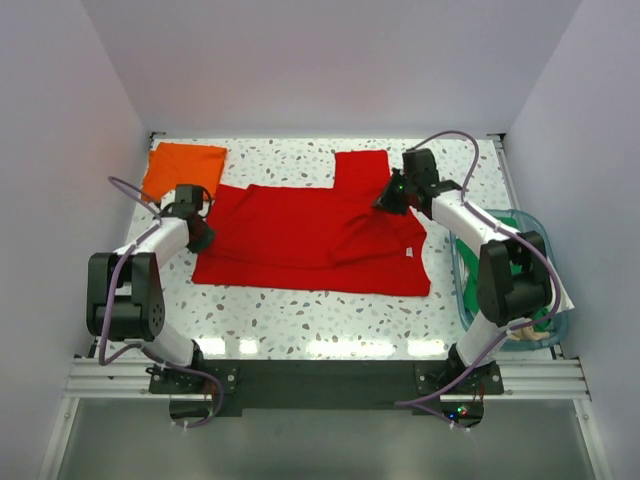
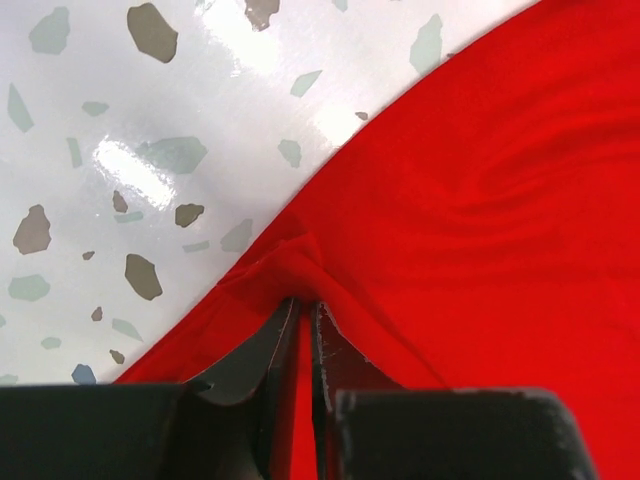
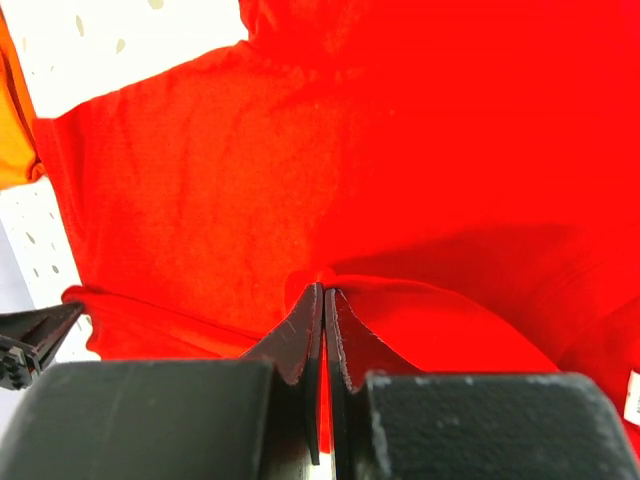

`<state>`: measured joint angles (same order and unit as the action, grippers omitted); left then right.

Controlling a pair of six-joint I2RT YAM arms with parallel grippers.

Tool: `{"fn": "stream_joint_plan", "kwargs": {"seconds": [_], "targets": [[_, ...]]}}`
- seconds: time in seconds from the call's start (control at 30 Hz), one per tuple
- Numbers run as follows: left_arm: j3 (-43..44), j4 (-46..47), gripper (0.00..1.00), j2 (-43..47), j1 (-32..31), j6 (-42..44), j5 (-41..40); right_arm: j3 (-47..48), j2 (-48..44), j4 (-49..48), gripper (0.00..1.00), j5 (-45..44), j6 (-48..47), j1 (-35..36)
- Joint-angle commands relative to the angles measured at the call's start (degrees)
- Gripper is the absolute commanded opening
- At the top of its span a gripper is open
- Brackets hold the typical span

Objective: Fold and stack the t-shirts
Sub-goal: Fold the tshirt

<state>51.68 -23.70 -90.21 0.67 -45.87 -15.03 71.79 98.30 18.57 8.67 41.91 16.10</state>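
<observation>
A bright red t-shirt lies spread across the middle of the table, with a small white neck label near its right edge. My left gripper is shut on the shirt's left edge, pinching a small fold of red cloth. My right gripper is shut on the red cloth near the sleeve at the back right. A folded orange t-shirt lies at the back left corner; its edge shows in the right wrist view. Green cloth is in view in the teal tub.
A translucent teal tub stands at the right edge of the table, behind my right arm, with green cloth in it. White walls close the table on three sides. Speckled tabletop shows in front of the red shirt.
</observation>
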Motion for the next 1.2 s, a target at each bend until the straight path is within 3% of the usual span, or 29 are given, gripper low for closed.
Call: {"fn": "stream_joint_plan", "kwargs": {"seconds": [0.0,0.1,0.23,0.33,0.5,1.17], "targets": [[2.8,1.6,0.14,0.1,-0.1,0.4,0.5,1.8,-2.7,-3.1,0.0,1.0,-0.4,-0.6],[2.7,1.6,0.21,1.7,-0.1,0.6,0.8,0.9,-3.7,-4.3,0.0,0.6,-0.6,-1.2],[2.8,1.0,0.45,3.2,-0.1,1.1,1.1,0.1,-3.9,-6.7,0.0,0.8,-0.3,-3.3],[3.0,0.8,0.53,4.0,-0.1,1.3,1.2,0.0,-3.1,-8.5,0.0,1.5,-0.3,-4.1],[3.4,0.1,0.59,4.7,-0.1,1.5,1.0,-1.0,-2.1,-11.4,0.0,2.5,0.4,-5.4],[5.2,-1.3,0.67,2.3,-0.1,0.4,-0.6,-7.8,-0.5,-15.0,0.0,2.4,1.9,-9.1]]}}
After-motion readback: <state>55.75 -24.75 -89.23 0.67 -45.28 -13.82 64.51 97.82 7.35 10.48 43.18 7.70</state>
